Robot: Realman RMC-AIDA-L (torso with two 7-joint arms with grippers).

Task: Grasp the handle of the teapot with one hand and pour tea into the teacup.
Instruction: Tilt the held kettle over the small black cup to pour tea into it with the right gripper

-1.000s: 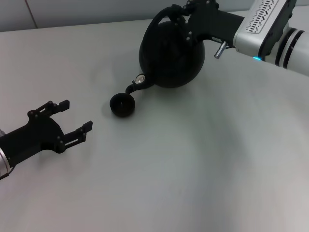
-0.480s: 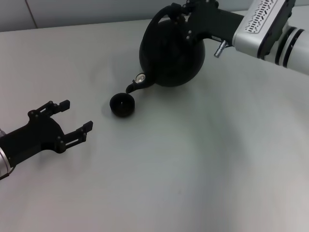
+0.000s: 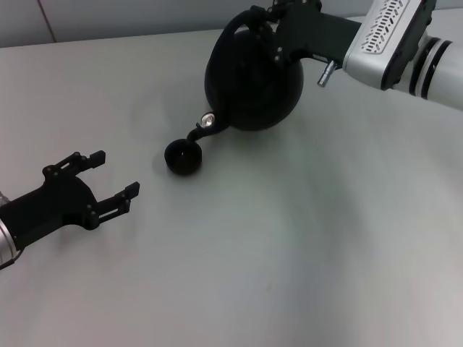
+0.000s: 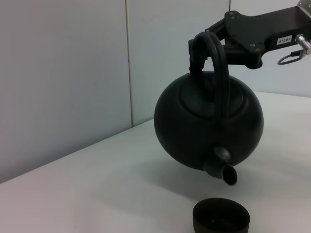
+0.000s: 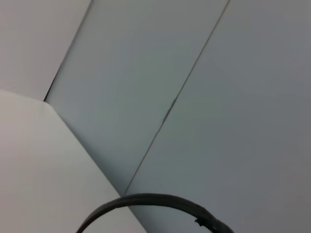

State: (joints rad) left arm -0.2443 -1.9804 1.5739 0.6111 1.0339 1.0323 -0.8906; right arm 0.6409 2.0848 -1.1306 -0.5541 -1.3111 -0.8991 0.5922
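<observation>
The matte-black teapot (image 3: 253, 79) hangs in the air, tilted with its short spout (image 3: 199, 132) pointing down over the teacup (image 3: 182, 157). My right gripper (image 3: 269, 20) is shut on the arched handle (image 3: 242, 25) at the top of the pot. In the left wrist view the teapot (image 4: 209, 126) hangs from the handle (image 4: 218, 73), its spout (image 4: 227, 174) just above the small dark teacup (image 4: 221, 222). The right wrist view shows only an arc of the handle (image 5: 155, 201). My left gripper (image 3: 112, 177) is open and empty, on the left, apart from the cup.
The white table (image 3: 289, 253) runs in all directions around the cup. A pale panelled wall (image 4: 73, 73) stands behind the table's far edge.
The teapot has shifted slightly left and tilted a little more, bringing the spout closer over the cup. The left arm has not moved.
</observation>
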